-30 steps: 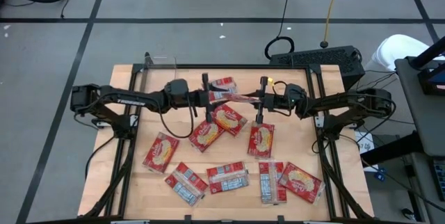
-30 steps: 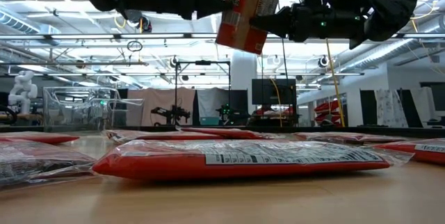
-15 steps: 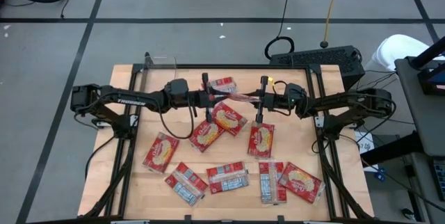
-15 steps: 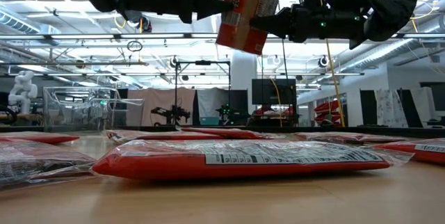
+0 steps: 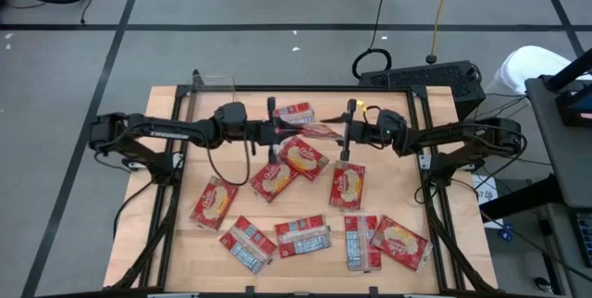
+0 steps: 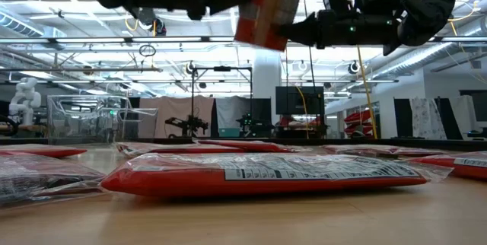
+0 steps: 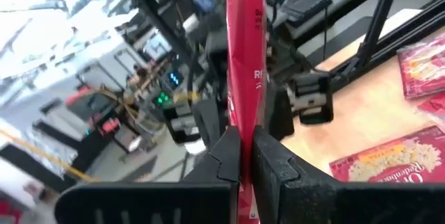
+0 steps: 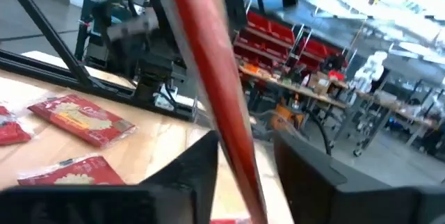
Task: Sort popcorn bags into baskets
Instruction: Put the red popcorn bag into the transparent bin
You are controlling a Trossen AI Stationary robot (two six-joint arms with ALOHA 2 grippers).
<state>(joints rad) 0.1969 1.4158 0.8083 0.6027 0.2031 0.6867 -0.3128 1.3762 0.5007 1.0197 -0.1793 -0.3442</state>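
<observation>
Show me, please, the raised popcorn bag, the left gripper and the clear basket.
raised popcorn bag (image 6: 268, 5): low view, middle of its red face.
left gripper (image 7: 245, 156): left wrist view, between the fingertips pinching the bag.
clear basket (image 5: 214, 83): high view, its far rim.

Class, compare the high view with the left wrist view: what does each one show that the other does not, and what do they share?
Only the high view shows the clear basket at the table's far left corner and the row of packets along the near edge. Only the left wrist view shows the left gripper close up, with its fingers pinched on the lifted popcorn bag. Both show that bag held up between the two arms.
</observation>
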